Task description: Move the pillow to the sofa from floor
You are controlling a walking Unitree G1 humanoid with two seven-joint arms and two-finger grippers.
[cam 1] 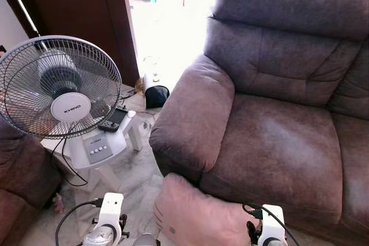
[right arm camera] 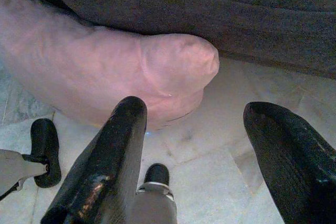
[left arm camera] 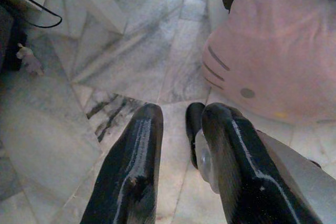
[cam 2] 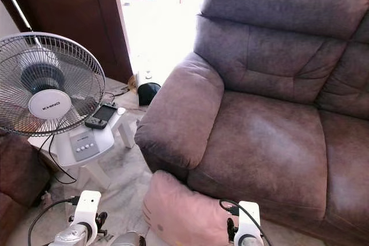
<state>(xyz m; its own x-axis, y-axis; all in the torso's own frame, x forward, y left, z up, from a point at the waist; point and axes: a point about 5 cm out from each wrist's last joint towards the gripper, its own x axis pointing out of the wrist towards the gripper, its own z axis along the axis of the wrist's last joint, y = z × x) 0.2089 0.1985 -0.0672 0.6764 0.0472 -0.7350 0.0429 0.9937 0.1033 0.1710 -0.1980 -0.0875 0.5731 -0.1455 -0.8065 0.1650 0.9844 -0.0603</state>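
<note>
- Pillow (cam 1: 196, 214), pink, was seen lying on the floor (left arm camera: 63, 129) against the sofa (cam 1: 277, 142) base.
- Left end effector (left arm camera: 176, 129) was held nearly closed; right end effector (right arm camera: 205, 135) was spread wide, nothing gripped.
- Grasping, lifting and placing were judged outstanding.

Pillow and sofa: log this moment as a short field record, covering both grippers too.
pillow: pink pillow on the marble floor, leaning against the sofa's front
sofa: brown sofa, seat bare
left gripper: left gripper above the floor beside the pillow, jaws slightly apart, holding nothing
right gripper: right gripper near the pillow's corner, jaws wide open, holding nothing
nearby: fan on a white stool left of the sofa
task state: pillow not yet lifted
</note>
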